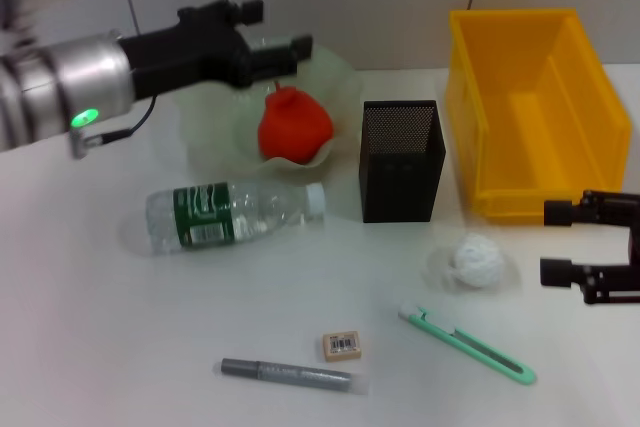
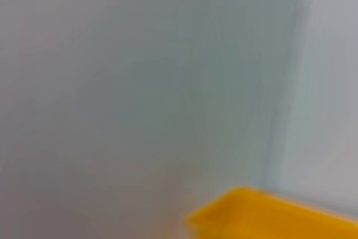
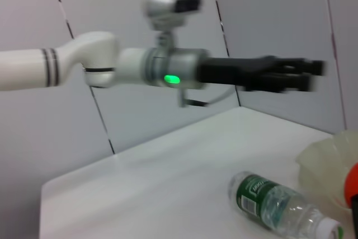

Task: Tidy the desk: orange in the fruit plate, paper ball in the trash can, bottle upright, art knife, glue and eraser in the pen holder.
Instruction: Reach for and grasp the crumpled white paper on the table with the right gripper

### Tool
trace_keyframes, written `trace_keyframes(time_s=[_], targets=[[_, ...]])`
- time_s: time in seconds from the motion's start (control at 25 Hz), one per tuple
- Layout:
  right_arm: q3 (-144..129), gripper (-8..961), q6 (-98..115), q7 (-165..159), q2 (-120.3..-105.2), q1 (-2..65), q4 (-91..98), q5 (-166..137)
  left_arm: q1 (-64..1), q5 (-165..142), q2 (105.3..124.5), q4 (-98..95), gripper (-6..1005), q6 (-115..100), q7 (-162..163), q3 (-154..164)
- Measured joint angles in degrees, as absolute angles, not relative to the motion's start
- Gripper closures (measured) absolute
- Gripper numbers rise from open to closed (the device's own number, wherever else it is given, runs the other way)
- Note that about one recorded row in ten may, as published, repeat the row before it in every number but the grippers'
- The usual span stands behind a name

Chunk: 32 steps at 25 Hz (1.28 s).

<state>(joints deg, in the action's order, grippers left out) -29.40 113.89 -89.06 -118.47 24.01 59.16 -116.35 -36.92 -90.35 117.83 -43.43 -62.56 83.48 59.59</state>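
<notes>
Orange-red round fruit [image 1: 294,123] sits in the pale translucent wavy-edged fruit plate [image 1: 215,132], just to the left of the black mesh pen holder [image 1: 402,160], which stands upright on the white bench [image 1: 120,347]. Left end effector [image 1: 285,32] hangs above that plate and the fruit, its black fingers spread and empty. Clear plastic bottle with a green label and white cap [image 1: 232,214] lies on its side left of the pen holder and nearer the robot. Yellow plastic bin [image 1: 538,112] stands just right of the pen holder. Crumpled white paper ball [image 1: 476,261] lies in front of the bin, right of the pen holder. Right end effector [image 1: 560,241] hangs above the bench to the right of the paper ball, fingers apart, gripping nothing. Nearer the robot from the pen holder lie the mint-green art knife [image 1: 468,344], the small beige eraser [image 1: 342,345] and the grey glue stick [image 1: 290,374], each apart.
</notes>
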Motion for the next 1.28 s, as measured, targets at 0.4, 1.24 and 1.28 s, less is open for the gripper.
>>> trace_keyframes(time_s=[0.4, 1.24, 1.28], targets=[[-39.52, 177, 113.31, -111.92, -118.93, 27.1, 79.03, -118.96, -22.54, -90.62, 113.47, -47.93, 140, -101.02, 80.82, 48.61], [-71.91, 178, 105.92, -153.21, -119.16, 48.01, 76.72, -155.15, -16.98, -100.13, 111.76, -42.57, 141, -112.98, 72.21, 48.76], [-72.46, 178, 104.4, -153.54, -119.18, 47.96, 75.23, -155.44, -16.98, -100.29, 111.9, -42.57, 141, -113.02, 72.09, 48.79]])
